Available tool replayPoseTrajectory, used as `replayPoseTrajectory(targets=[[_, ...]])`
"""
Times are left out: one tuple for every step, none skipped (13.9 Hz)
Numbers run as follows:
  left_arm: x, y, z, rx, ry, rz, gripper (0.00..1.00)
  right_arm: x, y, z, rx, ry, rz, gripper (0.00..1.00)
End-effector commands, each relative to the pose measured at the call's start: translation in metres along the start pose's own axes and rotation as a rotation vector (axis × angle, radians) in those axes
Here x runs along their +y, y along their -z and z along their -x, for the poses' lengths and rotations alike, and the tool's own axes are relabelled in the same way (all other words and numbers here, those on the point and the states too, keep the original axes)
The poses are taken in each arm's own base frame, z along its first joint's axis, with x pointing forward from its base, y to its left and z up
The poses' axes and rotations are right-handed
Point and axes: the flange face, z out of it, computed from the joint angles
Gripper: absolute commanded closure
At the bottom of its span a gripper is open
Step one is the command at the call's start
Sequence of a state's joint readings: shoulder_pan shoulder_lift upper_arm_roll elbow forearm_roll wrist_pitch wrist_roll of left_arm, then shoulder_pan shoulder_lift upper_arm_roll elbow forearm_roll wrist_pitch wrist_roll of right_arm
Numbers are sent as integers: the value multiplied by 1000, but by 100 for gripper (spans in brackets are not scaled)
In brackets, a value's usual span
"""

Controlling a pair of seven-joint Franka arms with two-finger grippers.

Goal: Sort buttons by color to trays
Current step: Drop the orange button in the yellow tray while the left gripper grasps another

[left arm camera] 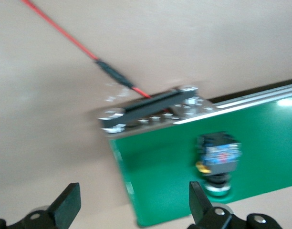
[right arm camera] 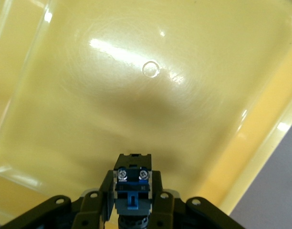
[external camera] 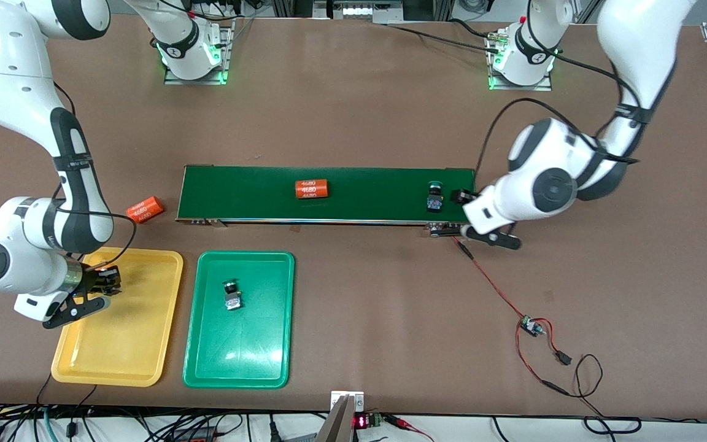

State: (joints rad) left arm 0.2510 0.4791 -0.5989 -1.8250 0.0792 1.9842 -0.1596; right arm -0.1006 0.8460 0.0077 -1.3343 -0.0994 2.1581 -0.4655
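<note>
My right gripper (external camera: 100,286) hangs low over the yellow tray (external camera: 126,344) and is shut on a black-and-blue button (right arm camera: 133,187); its cap is hidden between the fingers. The yellow tray's floor (right arm camera: 136,95) under it is bare. A second button (external camera: 231,294) lies in the green tray (external camera: 249,362). A dark-green-capped button (external camera: 434,195) lies on the conveyor belt near the left arm's end. My left gripper (external camera: 456,213) hovers open over that end of the belt, with the button (left arm camera: 220,160) lying beside one of its fingers (left arm camera: 198,200) and nothing between them.
The long green conveyor belt (external camera: 359,193) crosses the table's middle with an orange "4680" cylinder (external camera: 311,189) on it. Another orange cylinder (external camera: 145,209) lies on the table off the belt's other end. Red and black wires with a small board (external camera: 531,325) trail from the belt's end.
</note>
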Motion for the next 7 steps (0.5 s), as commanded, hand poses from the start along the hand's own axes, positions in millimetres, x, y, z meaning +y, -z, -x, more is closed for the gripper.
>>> replayPoseTrajectory(targets=[[-53,6,-1,-5,-84,8,0,5,-2,-4,13,10,9,71],[-90,-1,-1,-14,-92,28,0,5,-4,-3,11,9,7,57],[-126,-10,2,-24,-84,56,0,4,-7,-2,6,7,3,39],[-155,-15,6,-28,-78,74,0,5,-6,-1,7,6,4,30],[-170,-17,12,-34,-94,71,0,5,-6,-1,7,-4,1,17],[-173,-18,17,-48,-95,65,0,4,-4,-2,11,-12,-3,0],[-183,-17,24,-74,-73,67,0,4,0,-2,13,-17,-4,0]])
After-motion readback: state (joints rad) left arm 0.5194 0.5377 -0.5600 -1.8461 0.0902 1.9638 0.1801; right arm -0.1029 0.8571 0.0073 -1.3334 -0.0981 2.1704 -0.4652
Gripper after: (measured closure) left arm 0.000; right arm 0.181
